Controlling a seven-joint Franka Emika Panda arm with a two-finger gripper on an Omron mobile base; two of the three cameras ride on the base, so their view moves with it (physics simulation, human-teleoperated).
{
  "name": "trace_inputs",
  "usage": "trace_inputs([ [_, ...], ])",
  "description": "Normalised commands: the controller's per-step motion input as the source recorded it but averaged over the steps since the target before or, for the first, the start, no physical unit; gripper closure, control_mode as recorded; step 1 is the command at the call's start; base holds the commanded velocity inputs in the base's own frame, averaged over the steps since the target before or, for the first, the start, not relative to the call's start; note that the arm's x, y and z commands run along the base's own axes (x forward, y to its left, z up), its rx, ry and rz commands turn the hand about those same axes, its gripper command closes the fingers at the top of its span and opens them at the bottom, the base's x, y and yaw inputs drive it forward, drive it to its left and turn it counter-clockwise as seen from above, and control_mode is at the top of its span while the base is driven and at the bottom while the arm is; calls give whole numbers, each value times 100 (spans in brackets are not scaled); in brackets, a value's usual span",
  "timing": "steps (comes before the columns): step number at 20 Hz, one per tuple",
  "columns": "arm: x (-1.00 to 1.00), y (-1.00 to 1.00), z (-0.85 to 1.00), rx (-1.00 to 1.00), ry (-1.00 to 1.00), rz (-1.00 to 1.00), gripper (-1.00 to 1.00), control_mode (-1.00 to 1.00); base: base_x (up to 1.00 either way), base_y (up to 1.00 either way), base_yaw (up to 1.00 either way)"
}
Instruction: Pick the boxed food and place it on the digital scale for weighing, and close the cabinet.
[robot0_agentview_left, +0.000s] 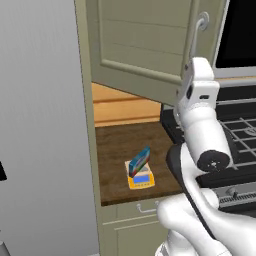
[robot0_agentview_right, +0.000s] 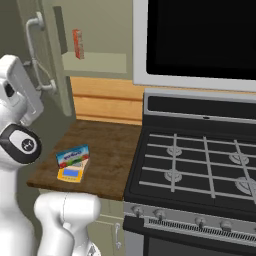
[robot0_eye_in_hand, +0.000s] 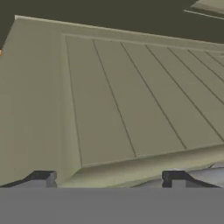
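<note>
Right now I see the small flat blue box of food with white, red and green print (robot0_agentview_left: 140, 161) lying tilted on the little yellow-orange digital scale (robot0_agentview_left: 140, 181), whose blue display shows at its near end; in my right base view the same box (robot0_agentview_right: 73, 155) covers the far part of the scale (robot0_agentview_right: 70, 174). Both sit on the dark wooden worktop (robot0_agentview_left: 120, 145), near its front edge and just left of the black gas stove with its grey grates (robot0_agentview_right: 200, 165). Above the worktop the tall sage-green wall cabinet's panelled door (robot0_agentview_left: 145, 40) stands open, swung out over the worktop, with its long curved light-grey bar handle (robot0_agentview_left: 196, 32) at the door's right edge in my left base view. From the right base view I look into the open cabinet, where a small red-and-white carton (robot0_agentview_right: 78, 43) stands upright on a pale shelf (robot0_agentview_right: 97, 62). My white arm is raised beside the door, its hand close to the handle (robot0_agentview_right: 39, 55). In the hand view the gripper (robot0_eye_in_hand: 109, 180) faces the panelled green door surface (robot0_eye_in_hand: 131, 96) at close range; the jaws stand wide apart, the two dark fingertips (robot0_eye_in_hand: 41, 177) at the bottom edge with nothing between them. I cannot tell whether either tip touches the door.
</note>
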Motion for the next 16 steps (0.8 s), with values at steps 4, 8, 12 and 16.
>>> trace_inputs([
  [4, 27, -97, 19, 15, 1, 0, -100, -100, 0, 0, 0],
  [8, 39, -67, 15, 12, 1, 0, -100, -100, 0, 0, 0],
  [12, 82, -29, 1, 4, 2, 0, -100, -100, 0, 0, 0],
  [16, 98, -18, 0, 0, 1, 0, -100, -100, 0, 0, 0],
])
